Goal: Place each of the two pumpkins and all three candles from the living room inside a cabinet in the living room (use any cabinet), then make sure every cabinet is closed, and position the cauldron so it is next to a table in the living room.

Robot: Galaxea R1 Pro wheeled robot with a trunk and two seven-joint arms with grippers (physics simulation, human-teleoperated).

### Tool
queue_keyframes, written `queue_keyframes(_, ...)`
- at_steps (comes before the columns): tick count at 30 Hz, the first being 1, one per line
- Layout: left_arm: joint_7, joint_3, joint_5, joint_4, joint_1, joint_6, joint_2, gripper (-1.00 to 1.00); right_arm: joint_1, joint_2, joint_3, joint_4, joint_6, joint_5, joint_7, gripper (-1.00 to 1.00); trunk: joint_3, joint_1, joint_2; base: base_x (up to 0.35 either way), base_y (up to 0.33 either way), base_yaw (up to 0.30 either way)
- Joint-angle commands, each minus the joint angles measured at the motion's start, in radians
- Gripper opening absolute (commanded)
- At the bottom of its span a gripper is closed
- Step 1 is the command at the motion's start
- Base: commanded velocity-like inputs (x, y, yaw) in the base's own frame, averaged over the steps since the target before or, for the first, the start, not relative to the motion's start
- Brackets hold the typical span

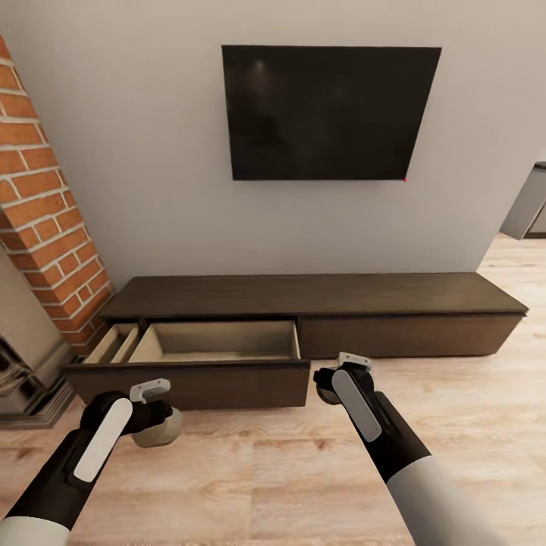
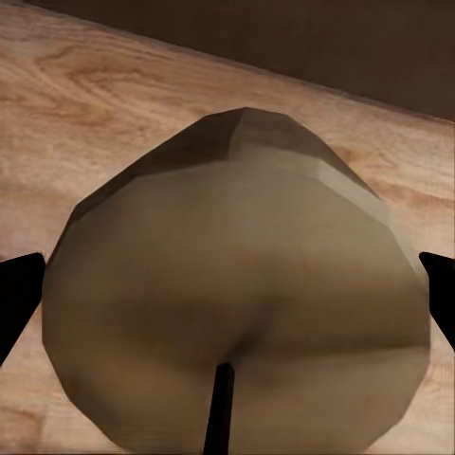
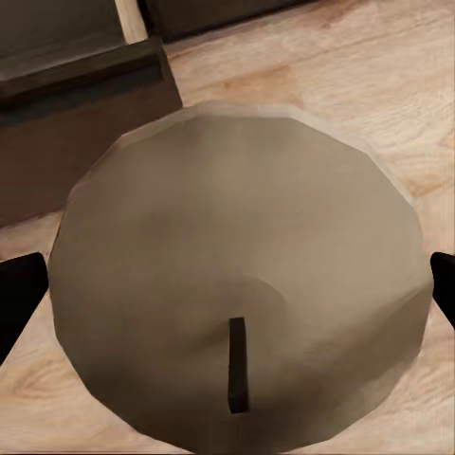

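A pale grey-beige candle [image 1: 165, 431] with a dark wick sits between the fingers of my left gripper [image 1: 155, 421], low over the wood floor just in front of the open drawer. In the left wrist view this candle [image 2: 237, 275] spans the gap between the dark fingertips [image 2: 17, 299]. My right gripper [image 1: 332, 388] is shut on a second candle [image 1: 327, 394], at the right end of the drawer front. The right wrist view shows that candle [image 3: 237, 256] from above. The cabinet [image 1: 318, 294] is a long low dark brown unit under the TV. Its left drawer [image 1: 220, 343] is pulled out, its beige inside bare.
A black TV [image 1: 327, 112] hangs on the wall above the cabinet. A brick column [image 1: 38, 205] and a dark grey hearth base [image 1: 26, 383] stand at the left. The wood floor [image 1: 273, 478] stretches in front. A grey unit [image 1: 527, 205] shows at the far right.
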Motion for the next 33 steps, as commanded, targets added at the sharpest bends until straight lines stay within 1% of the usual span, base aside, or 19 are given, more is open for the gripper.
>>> queue_keyframes(1,0.01,-0.002,0.009,-0.001,-0.001,0.0,0.001,-1.0,-0.001,0.0,0.001,-0.001,0.001,-0.009,-0.011,-1.0,0.0,0.0,-0.001,-0.041,0.262,0.27)
queue_keyframes(4,0.01,-0.002,0.009,-0.001,-0.001,0.001,0.001,-1.0,-0.001,0.0,0.001,-0.002,0.001,-0.006,-0.011,-1.0,0.0,0.0,-0.001,-0.017,0.274,0.142)
queue_keyframes(9,0.01,-0.002,0.008,-0.001,-0.001,0.001,0.001,-1.0,-0.001,0.0,0.001,-0.002,0.0,-0.004,-0.011,-1.0,0.0,0.0,-0.001,0.058,0.283,0.007)
queue_keyframes(16,0.01,-0.006,0.003,-0.001,-0.001,0.001,0.001,-1.0,-0.001,0.0,0.002,-0.003,0.0,-0.009,-0.011,-1.0,0.003,0.0,-0.001,0.183,0.285,-0.212)
queue_keyframes(23,0.01,-0.007,0.003,-0.001,-0.001,0.001,0.001,-1.0,-0.001,0.0,0.005,-0.003,0.0,-0.007,-0.011,-1.0,0.003,0.0,-0.001,0.082,0.314,-0.033)
queue_keyframes(26,0.01,-0.006,0.005,-0.001,-0.001,0.0,0.001,-1.0,-0.001,0.0,0.007,-0.003,0.0,-0.006,-0.011,-1.0,0.003,0.0,-0.001,0.004,0.332,0.039)
queue_keyframes(30,0.01,-0.006,0.005,0.0,-0.001,0.0,0.001,-1.0,-0.001,0.0,0.007,-0.003,0.0,-0.004,-0.011,-1.0,0.003,0.0,-0.001,0.001,0.333,0.21)
queue_keyframes(33,0.01,-0.007,0.005,-0.001,-0.001,0.0,0.001,-1.0,-0.001,0.0,0.008,-0.003,0.0,-0.004,-0.011,-1.0,0.003,0.0,-0.001,0.0,0.334,0.079)
